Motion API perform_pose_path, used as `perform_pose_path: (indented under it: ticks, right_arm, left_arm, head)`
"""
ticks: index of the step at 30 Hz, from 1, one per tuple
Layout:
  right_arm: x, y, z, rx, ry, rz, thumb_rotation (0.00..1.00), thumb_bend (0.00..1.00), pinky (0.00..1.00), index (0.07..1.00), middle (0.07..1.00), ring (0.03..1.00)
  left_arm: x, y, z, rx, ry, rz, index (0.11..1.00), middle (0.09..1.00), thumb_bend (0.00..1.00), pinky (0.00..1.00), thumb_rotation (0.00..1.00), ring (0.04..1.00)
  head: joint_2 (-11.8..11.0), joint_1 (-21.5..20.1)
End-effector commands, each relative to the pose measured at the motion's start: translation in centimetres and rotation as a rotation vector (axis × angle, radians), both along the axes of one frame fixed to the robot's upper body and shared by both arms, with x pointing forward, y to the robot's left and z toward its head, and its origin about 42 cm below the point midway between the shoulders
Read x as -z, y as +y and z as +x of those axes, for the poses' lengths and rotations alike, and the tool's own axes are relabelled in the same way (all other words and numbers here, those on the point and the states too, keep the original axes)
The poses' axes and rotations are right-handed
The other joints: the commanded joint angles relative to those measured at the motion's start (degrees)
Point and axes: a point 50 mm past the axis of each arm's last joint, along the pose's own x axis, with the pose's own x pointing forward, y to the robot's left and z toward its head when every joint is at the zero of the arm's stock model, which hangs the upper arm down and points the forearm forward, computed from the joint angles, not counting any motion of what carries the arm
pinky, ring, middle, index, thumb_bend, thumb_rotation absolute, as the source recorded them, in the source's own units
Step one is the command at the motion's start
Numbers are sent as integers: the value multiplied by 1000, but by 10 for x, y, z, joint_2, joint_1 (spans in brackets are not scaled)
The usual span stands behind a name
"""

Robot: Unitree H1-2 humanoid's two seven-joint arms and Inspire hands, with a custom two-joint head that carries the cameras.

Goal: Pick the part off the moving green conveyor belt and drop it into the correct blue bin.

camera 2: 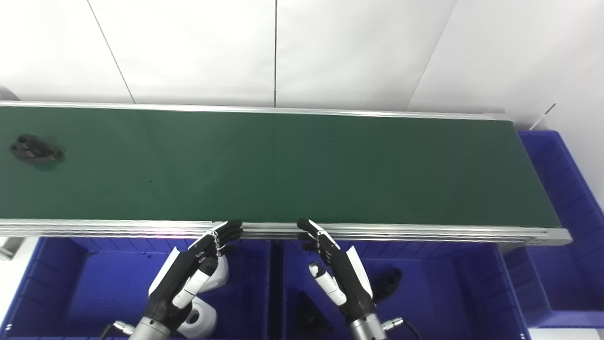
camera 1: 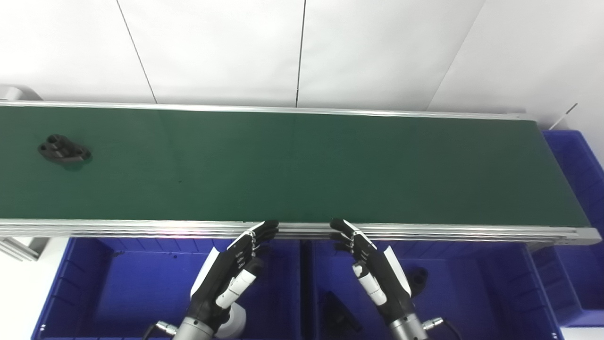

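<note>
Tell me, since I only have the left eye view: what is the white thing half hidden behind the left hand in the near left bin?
Observer: The right eye view shows two white roll-shaped parts there: the upper white part beside the left hand, and the lower white part near its wrist.
Operator: Does the black part by the right hand touch it?
Observer: No. In the right eye view the black part lies on the floor of the middle blue bin, clear of the right hand.
</note>
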Motion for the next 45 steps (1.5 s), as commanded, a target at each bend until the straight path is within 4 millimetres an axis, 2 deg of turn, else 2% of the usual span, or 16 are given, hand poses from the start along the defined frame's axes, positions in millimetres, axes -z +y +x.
perform_pose_path:
  ticks: [1,16,27,29,31,35,39,42,43,44,45]
  right_arm:
    - [-7,2,3,-8,-79,20,996,800,800,880,893,846]
    - [-5,0,0,-15,-64,15,993,814,800,885,889,845]
    - [-2,-1,-1,-19,-53,13,995,820,789,885,884,839]
    - [0,-1,-1,-18,-50,15,991,822,790,884,881,840]
    - [6,-2,-2,-19,-53,16,990,820,791,885,877,837]
    - [15,-5,-4,-17,-35,16,989,830,795,888,881,833]
    - [19,-9,-2,-14,-21,10,990,822,792,881,888,840]
    - [21,-12,-1,-13,-15,12,977,779,790,868,890,832]
    - [23,-13,0,-12,-9,14,976,776,789,867,890,832]
    - [24,-14,0,-12,-4,16,974,782,789,865,890,831]
    - [26,-15,0,-10,4,19,973,785,789,865,890,831]
  left_arm:
    - [-9,-2,4,5,-68,-15,856,874,622,849,856,893]
    - [-3,0,7,6,-72,-8,855,880,610,854,847,898]
    - [-1,-2,6,9,-70,19,850,873,639,830,861,886]
    - [1,-3,5,9,-71,19,851,873,633,824,858,884]
    - [5,-3,4,11,-67,21,852,876,631,827,859,884]
    - [16,-7,3,13,-73,21,848,869,639,818,858,878]
    - [23,-11,3,21,-69,12,839,865,655,821,846,879]
    - [27,-14,4,21,-68,15,838,867,659,816,842,878]
    - [28,-16,4,20,-66,15,838,867,659,814,841,878]
    - [29,-17,4,19,-65,15,836,865,651,808,833,872]
    - [31,-18,4,18,-64,18,836,864,648,806,831,870]
  head:
    - [0,-1]
    - [-5,2]
    - [-14,5]
    - [-22,6]
    - [-49,14]
    - [-79,33]
    - [-92,46]
    - [-99,52]
    - [-112,59]
    - [-112,59]
    - [-128,64]
